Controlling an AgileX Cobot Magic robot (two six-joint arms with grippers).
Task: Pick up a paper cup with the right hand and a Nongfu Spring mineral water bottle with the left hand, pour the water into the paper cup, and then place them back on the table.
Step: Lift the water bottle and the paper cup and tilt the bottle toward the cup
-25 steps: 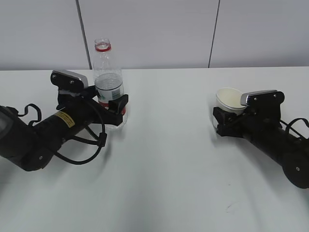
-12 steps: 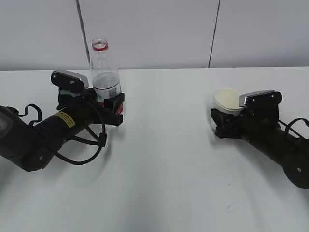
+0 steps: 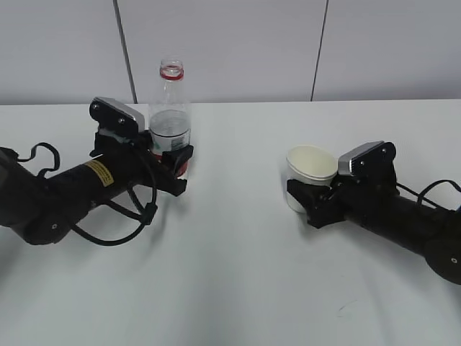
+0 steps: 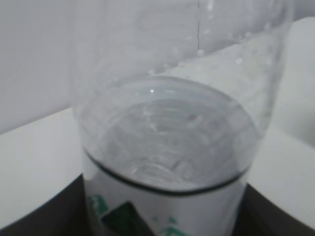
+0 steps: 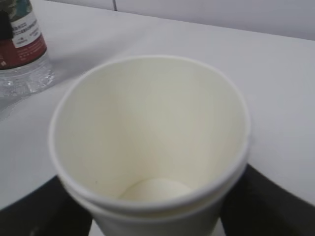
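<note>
The clear water bottle (image 3: 171,119) with a red neck ring stands upright, gripped round its labelled middle by my left gripper (image 3: 171,160), the arm with the yellow label. In the left wrist view the bottle (image 4: 167,123) fills the frame, water (image 4: 167,147) level just above the label. My right gripper (image 3: 306,196) is shut on the white paper cup (image 3: 310,173), held upright right of centre. In the right wrist view the cup (image 5: 147,142) is empty, cream inside, with dark fingers (image 5: 34,211) on both sides. The bottle's base (image 5: 22,54) shows at upper left there.
The white table (image 3: 238,267) spreads under both arms, with a small dark scuff (image 3: 346,310) near the front right. A pale panelled wall (image 3: 238,43) stands behind the table's far edge.
My right gripper has carried the cup leftward toward the middle. My left gripper has shifted the bottle a little to the right.
</note>
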